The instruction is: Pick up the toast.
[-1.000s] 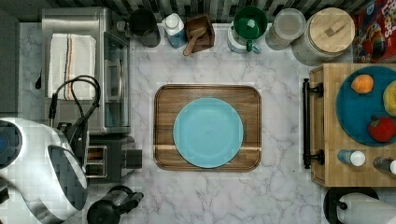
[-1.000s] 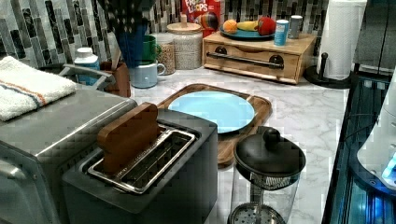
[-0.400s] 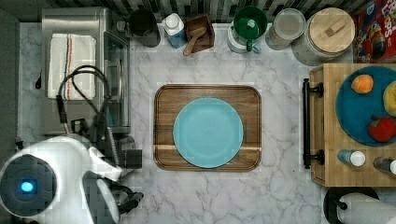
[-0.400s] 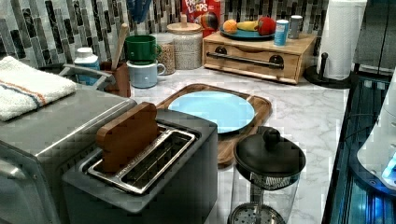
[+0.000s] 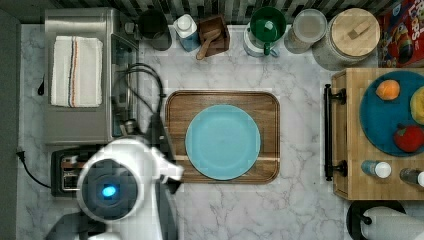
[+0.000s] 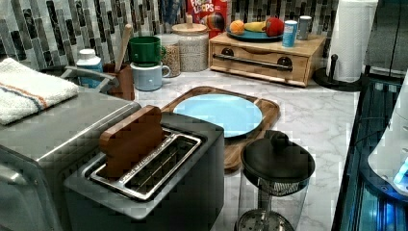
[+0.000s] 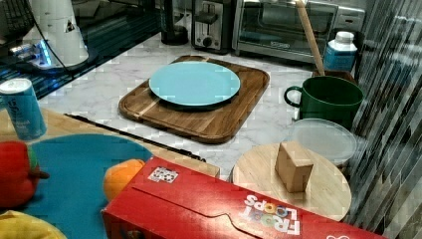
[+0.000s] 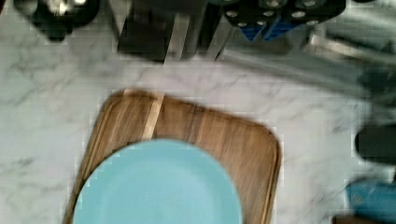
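Gripper state: can't tell. In the wrist view the fingers (image 8: 196, 32) are dark blurred shapes at the frame edge, w/ blue-tipped parts beside them; the gap betw. them isn't readable. They hold nothing visible and hang above the marble counter (image 8: 42, 116), next to the wooden board (image 8: 219, 135) and blue plate (image 8: 159, 186).

In the top view the white arm (image 5: 120, 185) covers most of the toaster (image 5: 62, 172), so the slots are mostly hidden there; cables (image 5: 142, 85) loop from it over the toaster oven's edge.

Toast (image 6: 132, 139): stands upright in the toaster's (image 6: 159, 187) rear slot in the left view, roughly its top half sticking out, brown, nothing touching it. The front slot looks empty.

Striped towel (image 6: 29, 89) lies folded on top of the toaster oven (image 6: 62, 125). French press (image 6: 276, 166) just beside the toaster, its base cut off by the frame edge. Plate sits centred on the board in the right view (image 7: 194, 82); the toaster (image 7: 211, 22) is far back there, its top cropped, toast not discernible. Cereal box (image 7: 214, 209) blocks the near foreground.
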Action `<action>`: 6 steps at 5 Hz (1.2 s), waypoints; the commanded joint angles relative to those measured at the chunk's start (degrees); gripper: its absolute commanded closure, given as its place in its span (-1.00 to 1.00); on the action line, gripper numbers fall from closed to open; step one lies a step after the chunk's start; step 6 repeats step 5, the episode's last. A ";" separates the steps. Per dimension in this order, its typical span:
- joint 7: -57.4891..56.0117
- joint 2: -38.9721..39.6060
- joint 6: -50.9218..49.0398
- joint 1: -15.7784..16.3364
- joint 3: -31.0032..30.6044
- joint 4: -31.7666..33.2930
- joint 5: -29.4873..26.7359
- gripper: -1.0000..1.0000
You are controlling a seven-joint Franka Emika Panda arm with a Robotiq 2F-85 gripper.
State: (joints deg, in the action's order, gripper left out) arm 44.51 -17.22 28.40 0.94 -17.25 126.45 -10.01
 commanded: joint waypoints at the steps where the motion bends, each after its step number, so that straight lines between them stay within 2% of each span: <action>1: -2.26 0.12 1.18 -1.90 2.25 5.73 2.27 1.00; 2: -2.04 0.19 1.22 -0.98 3.09 5.73 2.57 1.00; 6: -2.19 0.14 1.20 -1.57 2.54 5.73 2.38 1.00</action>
